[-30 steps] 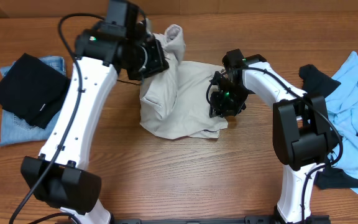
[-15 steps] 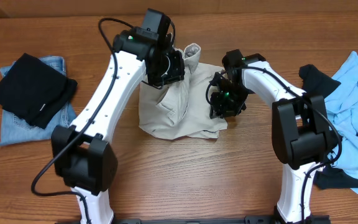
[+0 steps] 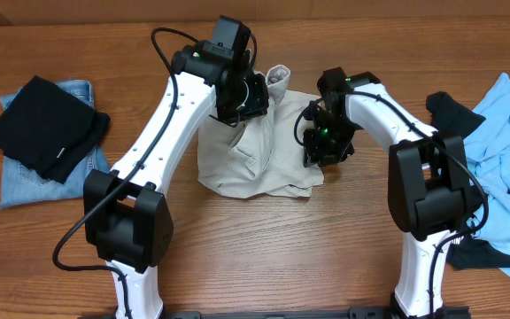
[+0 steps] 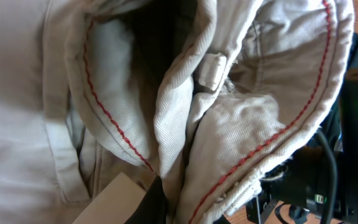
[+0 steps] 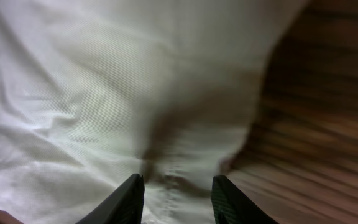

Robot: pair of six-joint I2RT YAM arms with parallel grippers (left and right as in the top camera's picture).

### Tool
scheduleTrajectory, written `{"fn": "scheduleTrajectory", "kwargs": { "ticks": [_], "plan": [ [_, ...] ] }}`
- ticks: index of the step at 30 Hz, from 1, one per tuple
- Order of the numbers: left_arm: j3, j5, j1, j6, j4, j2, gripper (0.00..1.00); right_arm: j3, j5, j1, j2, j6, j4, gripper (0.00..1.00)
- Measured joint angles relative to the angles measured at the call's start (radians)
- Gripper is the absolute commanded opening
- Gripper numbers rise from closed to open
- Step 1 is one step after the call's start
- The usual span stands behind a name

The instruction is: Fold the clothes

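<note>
right gripper (image 3: pixel 324 152) nearest: fingers apart, tips down on right edge of large beige khaki twill shorts (image 3: pixel 255 164), fabric under gap, no clear pinch. shorts lie crumpled mid brown wooden table (image 3: pixel 264 257), between arms. off left, well apart: folded black cloth (image 3: pixel 42 128) on blue denim piece (image 3: pixel 20 188). off right: rumpled light-blue garment (image 3: pixel 507 151), dark black piece (image 3: pixel 450 111) at its inner edge. farther back: left gripper (image 3: pixel 244 99) clamped on shorts' waistband, bunch raised above table; small beige belt loop (image 4: pixel 213 70) and red stitching close in wrist view.
</note>
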Motion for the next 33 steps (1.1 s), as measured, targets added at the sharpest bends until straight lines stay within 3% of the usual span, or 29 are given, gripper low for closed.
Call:
{"fn": "scheduleTrajectory", "kwargs": {
  "ticks": [4,5,7,8,11,21,24,28,33],
  "plan": [
    [0.0,-0.008,-0.019,-0.001,0.02,0.0,0.14,0.036,0.019,-0.035,-0.017,0.011,-0.024,0.4],
    [0.0,-0.01,-0.023,0.0,0.025,0.0,0.23,0.05,0.022,-0.047,-0.027,0.014,-0.032,0.4],
    [0.0,-0.01,-0.03,-0.002,0.032,0.0,0.53,0.078,0.026,-0.069,-0.05,0.015,-0.049,0.4],
    [0.0,-0.009,-0.035,-0.007,0.035,0.0,0.59,0.094,0.029,-0.08,-0.063,0.016,-0.058,0.4],
    [0.0,-0.003,-0.042,-0.01,0.038,0.0,0.67,0.138,0.031,-0.106,-0.093,0.018,-0.077,0.4],
    [0.0,0.055,-0.022,0.074,0.06,0.0,0.58,0.207,0.036,-0.121,-0.115,0.017,-0.11,0.4],
    [0.0,0.049,0.026,0.087,0.061,0.0,0.51,0.211,0.01,-0.121,-0.115,-0.006,-0.128,0.4],
    [0.0,-0.044,0.101,0.118,0.086,0.0,0.42,0.212,-0.112,-0.117,-0.115,-0.092,-0.172,0.4],
    [0.003,-0.131,0.135,0.236,0.207,0.007,0.43,0.212,-0.217,-0.071,-0.115,-0.154,-0.206,0.4]
  ]
}}
